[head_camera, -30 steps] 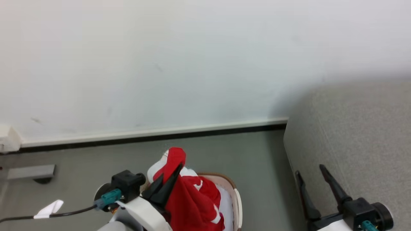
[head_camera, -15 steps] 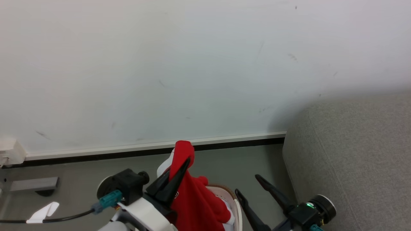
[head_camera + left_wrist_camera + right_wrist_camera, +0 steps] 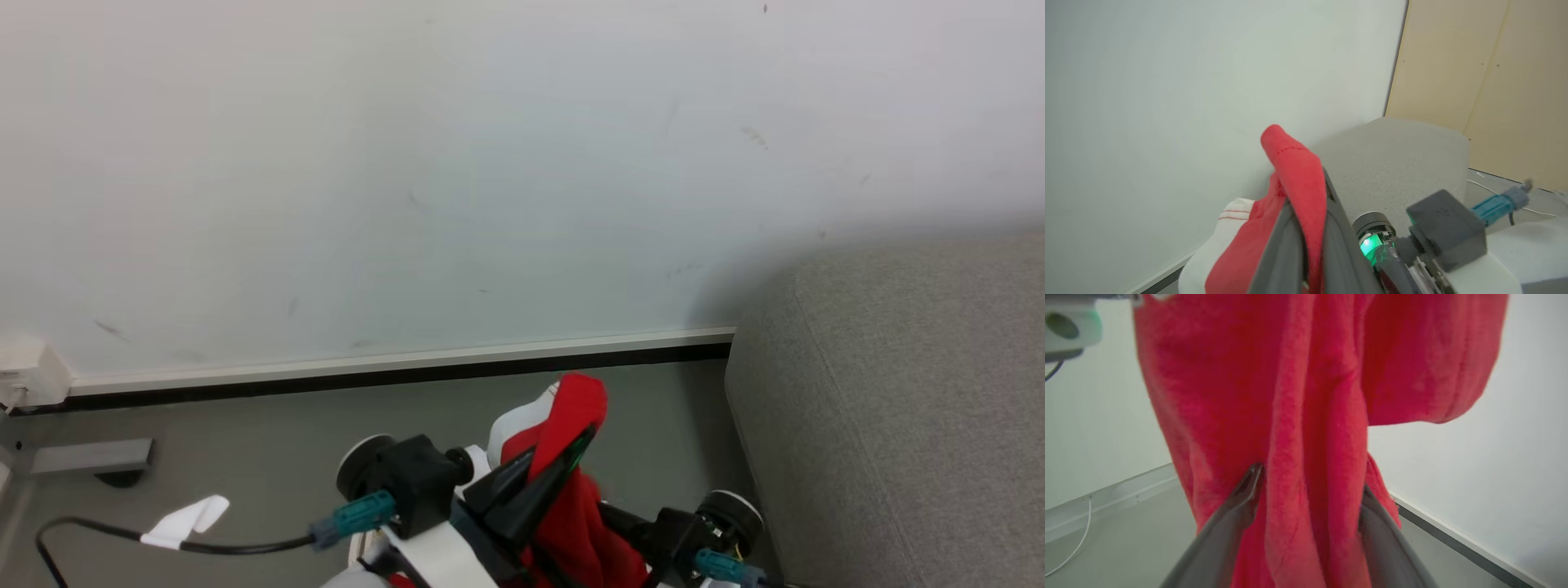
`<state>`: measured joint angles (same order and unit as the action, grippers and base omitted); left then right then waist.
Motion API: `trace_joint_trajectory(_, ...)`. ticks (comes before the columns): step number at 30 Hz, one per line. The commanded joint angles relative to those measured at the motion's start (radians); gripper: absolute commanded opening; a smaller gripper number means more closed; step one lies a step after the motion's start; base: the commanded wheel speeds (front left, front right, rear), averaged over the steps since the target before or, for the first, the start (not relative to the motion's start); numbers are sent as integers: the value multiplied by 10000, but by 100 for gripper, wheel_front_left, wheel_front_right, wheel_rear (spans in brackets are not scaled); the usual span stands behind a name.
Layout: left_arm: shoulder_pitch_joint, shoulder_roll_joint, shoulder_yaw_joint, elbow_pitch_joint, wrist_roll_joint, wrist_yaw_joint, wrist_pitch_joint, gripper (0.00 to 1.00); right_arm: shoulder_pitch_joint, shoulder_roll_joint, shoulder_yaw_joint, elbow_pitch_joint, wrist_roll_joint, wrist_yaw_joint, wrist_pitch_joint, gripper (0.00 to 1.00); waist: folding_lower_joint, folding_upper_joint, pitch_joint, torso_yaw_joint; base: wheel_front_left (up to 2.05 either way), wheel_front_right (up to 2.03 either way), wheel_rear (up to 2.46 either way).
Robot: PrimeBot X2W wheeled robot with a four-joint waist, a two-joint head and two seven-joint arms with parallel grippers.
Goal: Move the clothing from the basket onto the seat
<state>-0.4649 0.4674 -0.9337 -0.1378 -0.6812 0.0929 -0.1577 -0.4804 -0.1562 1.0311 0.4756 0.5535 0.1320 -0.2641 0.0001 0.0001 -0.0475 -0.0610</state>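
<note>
Where the left pincer (image 3: 563, 449) clamps it, the clothing (image 3: 574, 402) juts past its tips.

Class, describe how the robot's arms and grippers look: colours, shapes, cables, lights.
The left gripper and right gripper each have two long dark tapering fingers. Each wrist carries a black boxy block, a white-rimmed round cap and a teal connector. Forearms are white. A black cable with a white tag leaves the left connector; the right wrist shows a green light.
</note>
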Motion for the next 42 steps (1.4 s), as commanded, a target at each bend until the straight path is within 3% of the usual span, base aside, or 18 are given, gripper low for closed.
trace_joint_trajectory(1,-100,-65,-41,-79,83,-40,33,0,-366,36,458,304,557,-23,65,9,-1,-1,11,37,0,0,0)
trace_joint_trajectory(2,-138,-85,-72,-86,88,-68,56,0,-467,78,648,421,975,-24,63,0,-1,-1,23,74,0,0,0)
trace_joint_trajectory(5,-182,-61,-97,68,174,-10,108,0,-699,116,887,431,2104,-23,-1,0,-1,-1,49,184,0,0,0)
trace_joint_trajectory(10,-43,110,-14,389,129,114,113,4,-751,-132,519,160,2857,-23,-18,0,-1,-1,119,236,0,0,0)
trace_joint_trajectory(13,63,186,54,738,96,208,5,66,-433,-305,50,-319,3289,-23,-23,0,-1,-1,176,199,0,0,0)
trace_joint_trajectory(14,81,203,63,890,95,212,-42,98,-346,-383,-149,-522,3470,-23,-21,0,-1,-1,199,165,0,0,0)
trace_joint_trajectory(20,131,80,-3,1610,242,232,-319,100,64,-1193,-1253,-1405,3633,-23,-19,0,-1,-1,380,-336,0,0,0)
trace_joint_trajectory(26,114,-58,-176,1960,402,132,-531,100,401,-1685,-2647,-1802,3182,-23,-19,0,-1,-1,681,-1258,0,0,0)
trace_joint_trajectory(37,-247,-303,-533,2031,728,-131,-591,100,770,-1484,-4214,-2402,2254,-23,-19,0,-1,-1,1362,-3266,0,0,0)
trace_joint_trajectory(42,-495,-252,-562,1916,877,-170,-525,100,896,-1328,-4944,-2439,1837,-23,-20,0,-1,-1,1812,-3708,0,0,0)
